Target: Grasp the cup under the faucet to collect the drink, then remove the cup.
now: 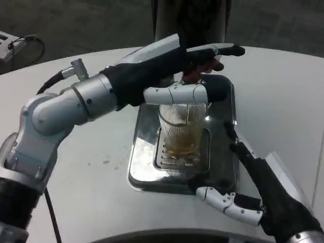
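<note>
**Left hand on the tap, right hand moving toward the filling cup**

Left hand point(195, 76) reaches across from the picture's left, its upper fingers lying over a reddish tap lever point(202, 65) and its lower fingers stretched level just above the rim of the cup point(182, 129); whether those fingers press the lever or merely rest on it cannot be told. Right hand point(238, 192) is held well above the table by the tray point(139, 167), fingers apart and holding nothing, one white finger near the tray's front edge and dark fingers pointing toward the cup without touching it.

Outward from the hands, the cup stands upright on the slotted grate point(167, 159) inside the steel drip tray, directly beneath the faucet. It is clear, ribbed, and partly filled with amber drink point(182, 144); a thin stream appears to fall into it.

Handling, as a judgement: the ribbed wall looks rigid but possibly thin, and may be wet, so a slip is likely. The liquid adds weight and will slosh. Grip should wrap the mid-wall, below the rim and about the liquid line, keeping the cup upright when lifting it clear of the tray on the white table point(283, 101).
</note>
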{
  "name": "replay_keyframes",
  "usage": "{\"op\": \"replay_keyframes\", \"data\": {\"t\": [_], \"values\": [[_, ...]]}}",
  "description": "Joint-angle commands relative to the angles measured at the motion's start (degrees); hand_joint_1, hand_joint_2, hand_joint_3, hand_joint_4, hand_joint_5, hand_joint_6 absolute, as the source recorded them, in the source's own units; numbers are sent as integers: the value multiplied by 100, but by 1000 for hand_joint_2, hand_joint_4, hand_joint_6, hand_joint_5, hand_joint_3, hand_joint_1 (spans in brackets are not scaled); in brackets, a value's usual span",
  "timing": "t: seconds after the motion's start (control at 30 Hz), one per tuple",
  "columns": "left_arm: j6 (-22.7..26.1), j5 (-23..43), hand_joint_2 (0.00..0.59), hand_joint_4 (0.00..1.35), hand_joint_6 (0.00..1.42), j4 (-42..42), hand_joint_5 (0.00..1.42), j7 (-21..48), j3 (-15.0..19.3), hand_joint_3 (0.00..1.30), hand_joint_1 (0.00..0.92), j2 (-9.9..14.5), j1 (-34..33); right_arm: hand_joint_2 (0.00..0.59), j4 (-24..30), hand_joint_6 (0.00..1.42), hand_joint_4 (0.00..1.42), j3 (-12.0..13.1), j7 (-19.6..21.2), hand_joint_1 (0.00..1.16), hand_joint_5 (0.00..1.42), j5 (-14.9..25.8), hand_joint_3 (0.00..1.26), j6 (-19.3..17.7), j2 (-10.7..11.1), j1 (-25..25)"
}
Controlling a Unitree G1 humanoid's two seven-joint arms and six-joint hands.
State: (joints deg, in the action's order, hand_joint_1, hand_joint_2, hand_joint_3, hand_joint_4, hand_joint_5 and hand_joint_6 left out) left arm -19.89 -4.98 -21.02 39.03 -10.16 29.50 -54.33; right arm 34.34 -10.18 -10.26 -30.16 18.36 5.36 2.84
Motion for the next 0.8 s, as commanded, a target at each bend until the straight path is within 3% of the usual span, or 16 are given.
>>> {"op": "replay_keyframes", "data": {"t": [0.03, 0.13, 0.57, 0.8], "values": [[142, -143, 14, 48, 137, -67, 156, 315, -168, 131, 0, 115, 201, 244, -396, 0, 0, -130, 406, 622, 43, -198, 0, 79, -176, -308], [152, -136, 11, 48, 137, -51, 156, 324, -170, 131, 0, 122, 183, 240, -666, 0, 0, -142, 619, 639, 37, -230, 0, 112, -283, -567], [143, -108, 2, 48, 94, -82, 144, 349, -106, 130, 0, 233, 116, 233, -2048, 0, 8, -196, 1223, 657, 55, -202, 0, 45, -371, -1639], [99, -51, 0, 41, 91, -99, 144, 413, -42, 130, 0, 320, 45, 231, -2367, 0, 12, -228, 1388, 662, 60, -94, 0, -35, -484, -1952]]}}
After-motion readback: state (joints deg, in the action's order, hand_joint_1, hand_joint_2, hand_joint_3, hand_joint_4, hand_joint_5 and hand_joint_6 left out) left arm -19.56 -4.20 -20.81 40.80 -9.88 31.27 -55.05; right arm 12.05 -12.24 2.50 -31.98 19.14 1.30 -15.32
